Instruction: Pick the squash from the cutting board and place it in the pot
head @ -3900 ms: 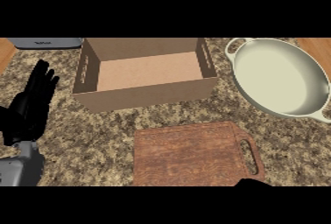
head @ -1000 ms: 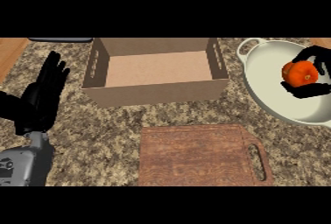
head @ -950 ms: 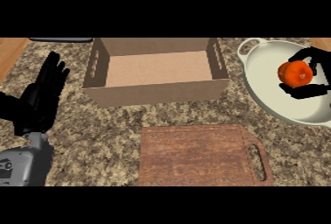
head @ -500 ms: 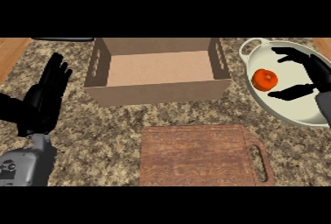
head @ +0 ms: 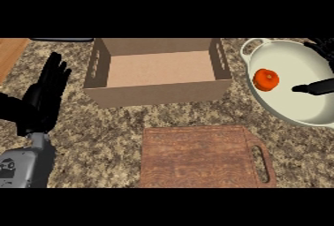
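Note:
An orange squash lies inside the white pot at the upper right, toward the pot's left side. My right hand shows at the right edge over the pot, fingers spread and open, apart from the squash. The wooden cutting board sits bare at the lower middle. My left hand rests open at the left edge, fingers up, holding nothing.
An open cardboard box stands at the back middle, left of the pot. A strip of wood surface shows at the far upper left. Speckled granite counter lies between the board and the left arm.
My right hand was open around the squash in the pot a second ago. It has drawn back to the right. The left hand stayed put.

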You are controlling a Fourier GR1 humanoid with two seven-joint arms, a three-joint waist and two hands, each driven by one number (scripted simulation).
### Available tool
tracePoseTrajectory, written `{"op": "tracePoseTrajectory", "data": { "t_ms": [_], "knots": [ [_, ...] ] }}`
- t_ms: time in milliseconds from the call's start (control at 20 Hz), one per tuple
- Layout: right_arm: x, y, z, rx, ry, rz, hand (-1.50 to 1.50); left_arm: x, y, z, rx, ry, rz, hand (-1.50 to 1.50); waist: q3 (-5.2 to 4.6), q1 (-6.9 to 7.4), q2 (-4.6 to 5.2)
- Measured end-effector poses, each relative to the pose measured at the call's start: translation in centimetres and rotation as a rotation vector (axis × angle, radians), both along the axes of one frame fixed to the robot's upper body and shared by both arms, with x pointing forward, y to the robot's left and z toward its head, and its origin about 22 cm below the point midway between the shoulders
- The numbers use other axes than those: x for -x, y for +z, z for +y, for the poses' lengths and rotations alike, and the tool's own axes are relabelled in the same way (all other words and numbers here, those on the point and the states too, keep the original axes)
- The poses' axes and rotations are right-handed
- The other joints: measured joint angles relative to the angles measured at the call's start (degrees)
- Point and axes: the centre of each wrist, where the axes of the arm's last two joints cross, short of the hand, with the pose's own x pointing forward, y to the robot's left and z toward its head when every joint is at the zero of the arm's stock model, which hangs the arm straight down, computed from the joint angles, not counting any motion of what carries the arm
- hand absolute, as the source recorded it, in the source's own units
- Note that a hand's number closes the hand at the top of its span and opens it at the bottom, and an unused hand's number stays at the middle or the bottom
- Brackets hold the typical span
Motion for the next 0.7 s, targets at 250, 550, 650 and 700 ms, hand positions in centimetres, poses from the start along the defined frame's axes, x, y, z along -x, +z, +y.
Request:
{"op": "tracePoseTrajectory", "data": {
  "t_ms": [250, 550, 650, 700],
  "knots": [
    [1.7, 1.5, -3.7, -0.053, -0.062, 0.027, -1.50, 0.0, -0.2, -0.3, 0.000, -0.005, -0.005, 0.00, 0.07, 0.39, 0.26],
    [4.0, 3.2, -7.3, -0.071, -0.108, 0.049, -1.50, 0.0, -0.1, -0.3, 0.000, -0.004, -0.008, 0.00, 0.18, 0.69, 0.48],
    [4.8, 3.7, -8.4, -0.067, -0.120, 0.059, -1.50, 0.0, 0.0, -0.3, 0.000, -0.008, -0.007, 0.00, 0.21, 0.64, 0.48],
    [5.1, 3.7, -8.6, -0.066, -0.125, 0.061, -1.50, 0.0, 0.0, -0.4, 0.000, -0.009, -0.008, 0.00, 0.23, 0.69, 0.50]
  ]
}}
